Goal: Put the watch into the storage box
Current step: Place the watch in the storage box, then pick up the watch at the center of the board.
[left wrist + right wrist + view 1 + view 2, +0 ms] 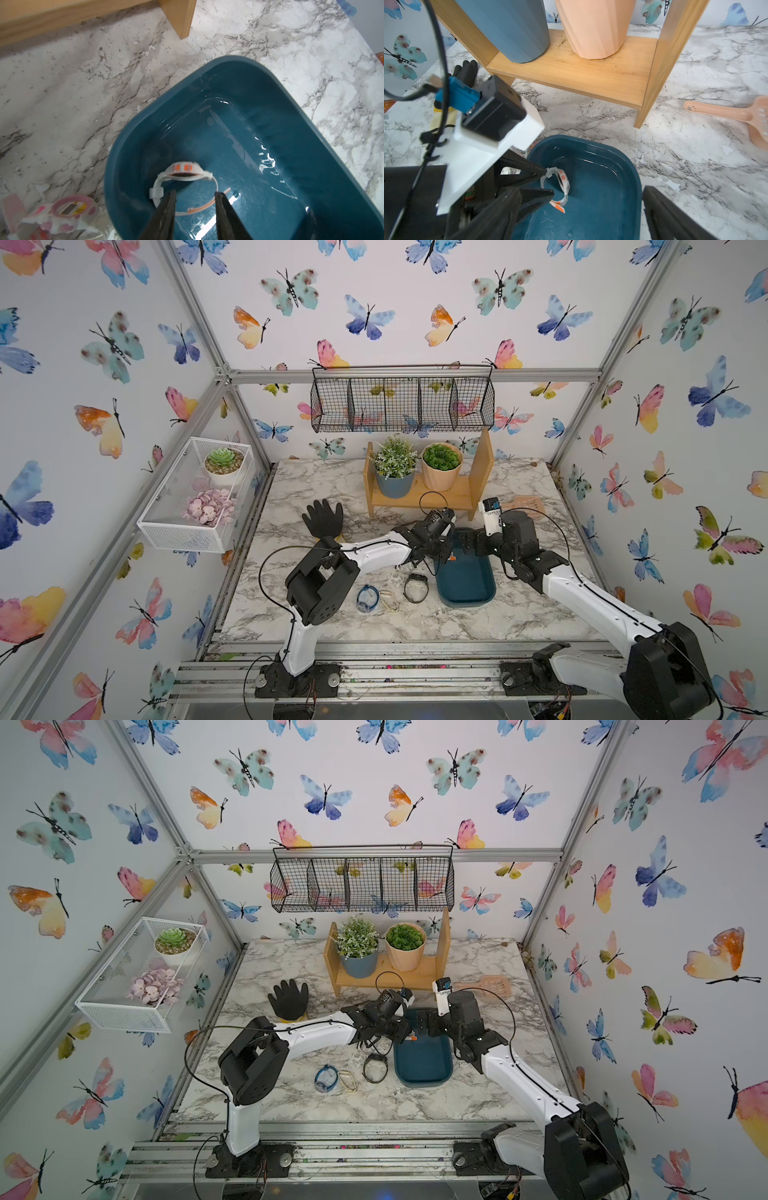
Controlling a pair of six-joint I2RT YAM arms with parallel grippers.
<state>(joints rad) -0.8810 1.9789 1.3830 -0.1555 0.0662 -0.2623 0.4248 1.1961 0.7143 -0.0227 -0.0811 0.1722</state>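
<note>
We see the white-and-orange plastic wristwatch point(185, 172) inside the dark teal oblong plastic storage box point(133, 158). Our left gripper point(195, 195) is partly parted, fingertips at the strap. The right gripper point(581, 197) gapes wide, holding nothing.

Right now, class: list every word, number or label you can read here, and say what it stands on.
Nothing reads clearly.
On the pink watch: display digits, too blurred.
On the white watch: orange marks, unreadable.
On the white camera mount: dark print, too small.
</note>
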